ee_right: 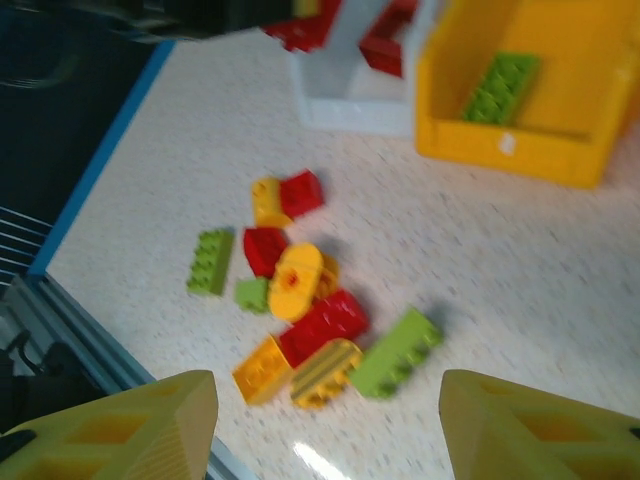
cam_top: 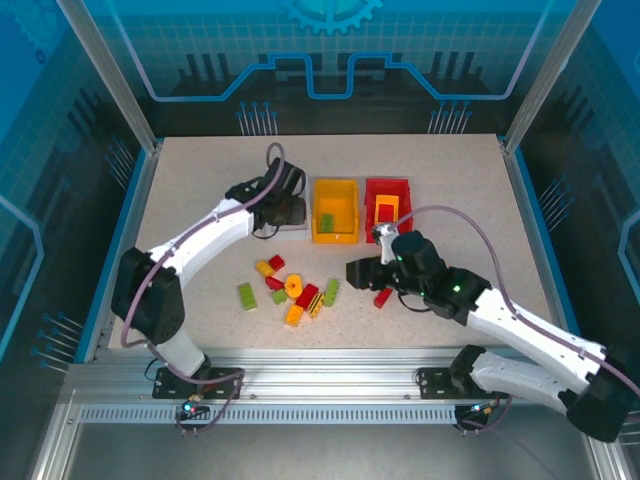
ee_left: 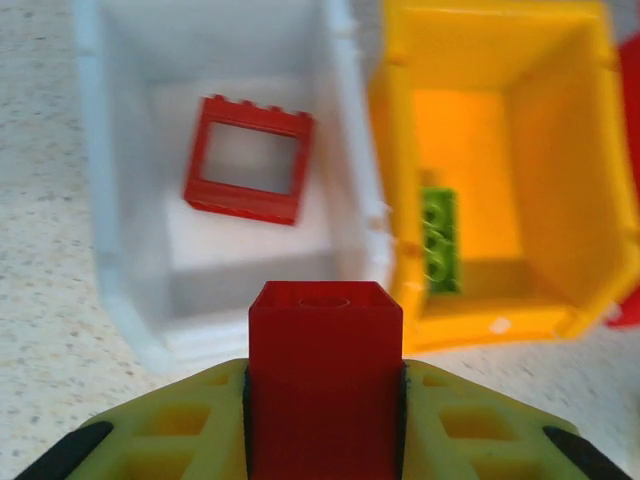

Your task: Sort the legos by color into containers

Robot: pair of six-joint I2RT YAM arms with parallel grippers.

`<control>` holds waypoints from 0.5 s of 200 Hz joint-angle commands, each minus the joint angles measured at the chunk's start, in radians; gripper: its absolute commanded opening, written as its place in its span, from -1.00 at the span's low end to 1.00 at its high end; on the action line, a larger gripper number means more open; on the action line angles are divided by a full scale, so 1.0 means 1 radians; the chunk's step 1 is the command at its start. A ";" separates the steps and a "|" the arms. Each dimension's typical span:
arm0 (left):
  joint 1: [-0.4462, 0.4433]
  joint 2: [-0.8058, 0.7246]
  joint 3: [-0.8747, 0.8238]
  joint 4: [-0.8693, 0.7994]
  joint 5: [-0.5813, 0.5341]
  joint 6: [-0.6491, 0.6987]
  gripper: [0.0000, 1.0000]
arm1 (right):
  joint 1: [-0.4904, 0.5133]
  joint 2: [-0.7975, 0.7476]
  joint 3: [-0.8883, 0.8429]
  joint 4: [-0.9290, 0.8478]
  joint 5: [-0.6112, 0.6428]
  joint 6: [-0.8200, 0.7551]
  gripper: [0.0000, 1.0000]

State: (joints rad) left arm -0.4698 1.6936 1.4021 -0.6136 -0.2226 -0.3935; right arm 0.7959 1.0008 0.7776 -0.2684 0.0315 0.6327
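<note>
White bin (ee_left: 120, 250): holds a red frame (ee_left: 250, 160).
Yellow bin (ee_left: 590, 200): just beside it, green brick (ee_left: 440, 240) inside.
Loose pile (ee_right: 300, 300): on the table (ee_right: 500, 260).
Left gripper (ee_left: 325, 400): pinching a red brick (ee_left: 325, 330) above the white bin's near wall.
Right gripper (ee_right: 330, 430): fingers spread, empty.

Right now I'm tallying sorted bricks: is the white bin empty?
Not empty: a red square frame lies flat on the floor of the white bin.

Legible text, brands, numbers: none. One small white sticker (ee_left: 497, 325) on yellow rectangular plastic bin (ee_left: 590, 200), near wall: too blurred to read.
</note>
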 commanded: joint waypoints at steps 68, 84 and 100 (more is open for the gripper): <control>0.140 0.396 0.421 -0.144 -0.009 0.032 -0.38 | 0.028 0.115 0.065 0.118 0.078 0.010 0.22; 0.145 0.431 0.453 -0.153 -0.015 0.033 -0.37 | 0.026 0.111 0.060 0.107 0.087 0.011 0.22; 0.146 0.459 0.477 -0.164 -0.016 0.032 -0.35 | 0.020 0.106 0.055 0.097 0.093 0.013 0.22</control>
State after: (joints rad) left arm -0.3325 2.1143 1.8187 -0.7189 -0.2241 -0.3832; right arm 0.8116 1.1233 0.8452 -0.1780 0.0963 0.6319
